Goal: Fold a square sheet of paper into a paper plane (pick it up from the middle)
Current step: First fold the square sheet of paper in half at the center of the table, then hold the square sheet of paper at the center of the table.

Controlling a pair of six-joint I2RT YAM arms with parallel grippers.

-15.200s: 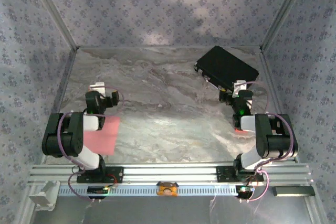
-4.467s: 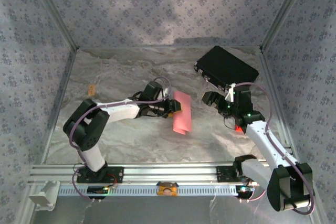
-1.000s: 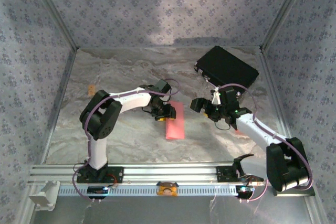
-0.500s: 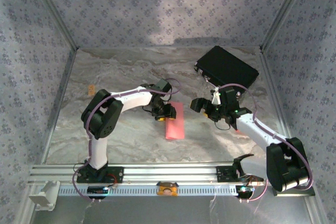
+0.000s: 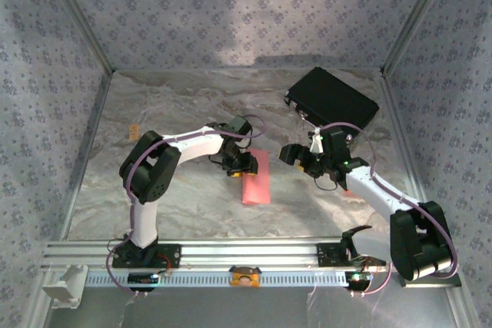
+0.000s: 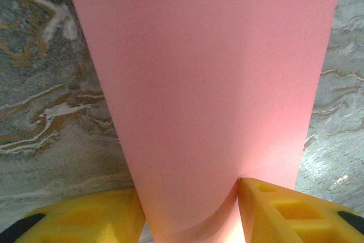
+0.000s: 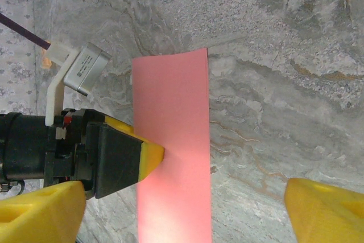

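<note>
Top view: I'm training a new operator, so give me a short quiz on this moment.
1. True or false: the right tool's fingers stand wide apart.
2. What sits beyond the right tool? A) a black case B) a bowl C) a tray
3. Fill in: the left tool is part open around the ____.

Key: 1 true; 2 A; 3 paper.

robot lab test cell, patterned walls, marble-look table, aluminium rail
</note>
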